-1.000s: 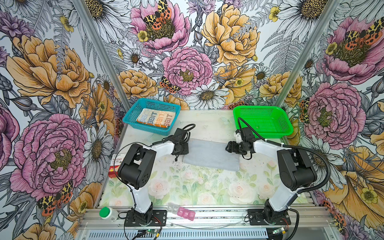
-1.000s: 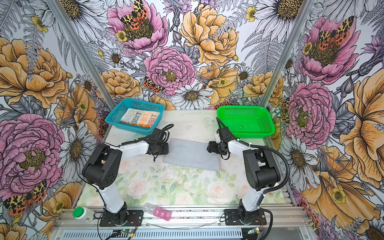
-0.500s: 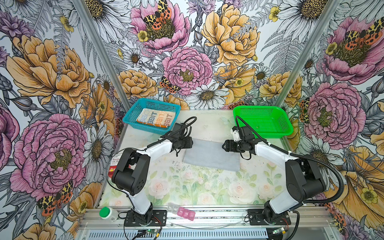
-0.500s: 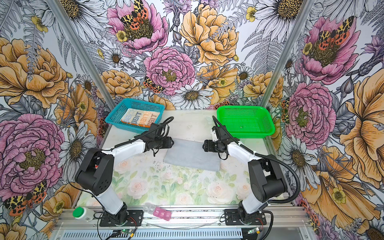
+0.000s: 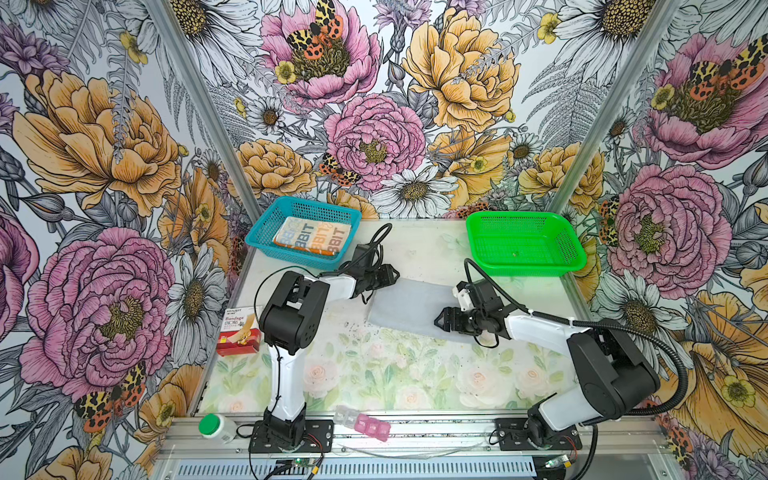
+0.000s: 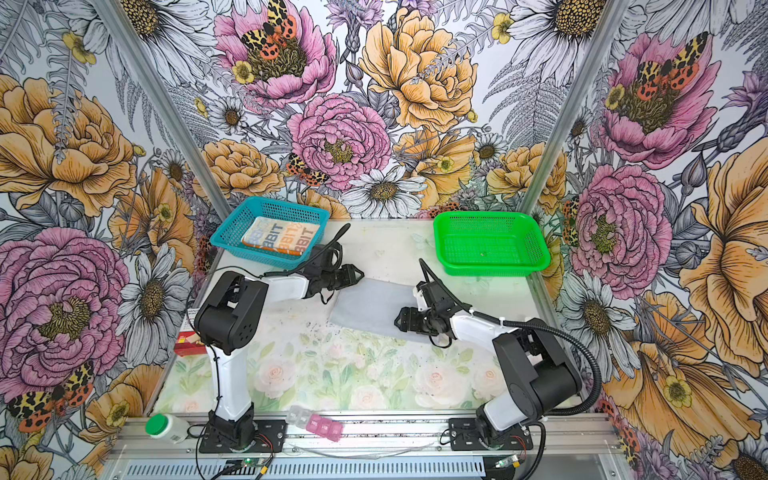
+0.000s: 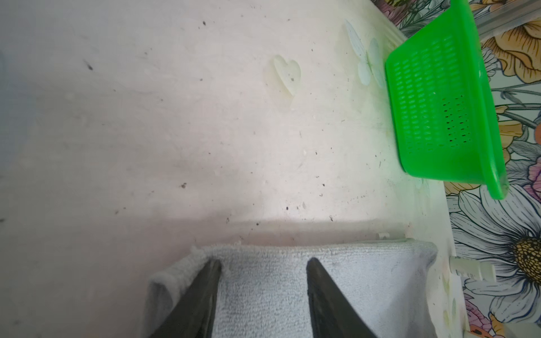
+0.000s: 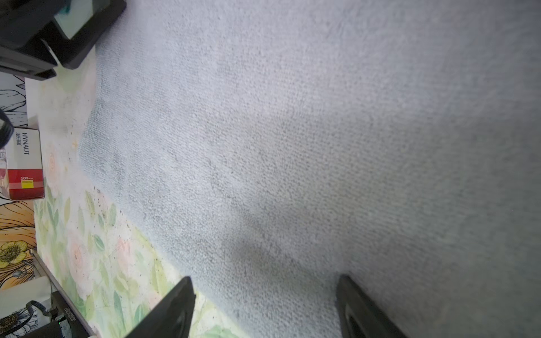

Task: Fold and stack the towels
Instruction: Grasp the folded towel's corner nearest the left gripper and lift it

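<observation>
Centrally on the table [image 5: 415, 374], a folded grey towel [image 5: 409, 305] lies flat between both arms. Far left, a blue basket [image 5: 266, 232] holds the striped towel [image 5: 311, 235]. Over the grey towel's far-left corner sits the left gripper [image 5: 390, 276] with its fingers spread. The right gripper [image 5: 439, 322] is likewise spread, over the near-right edge.

Bare table [image 5: 428, 245] lies open between blue basket [image 5: 291, 257] and green basket [image 5: 528, 268] — grey towel [image 5: 409, 307] fills the middle.

Pale grey towel [image 5: 409, 307], folded flat (slightly askew), middle of the table [image 5: 415, 374], striped towel [image 5: 313, 237] lettered "BBIT", folded, inside the blue basket [image 5: 268, 226].
</observation>
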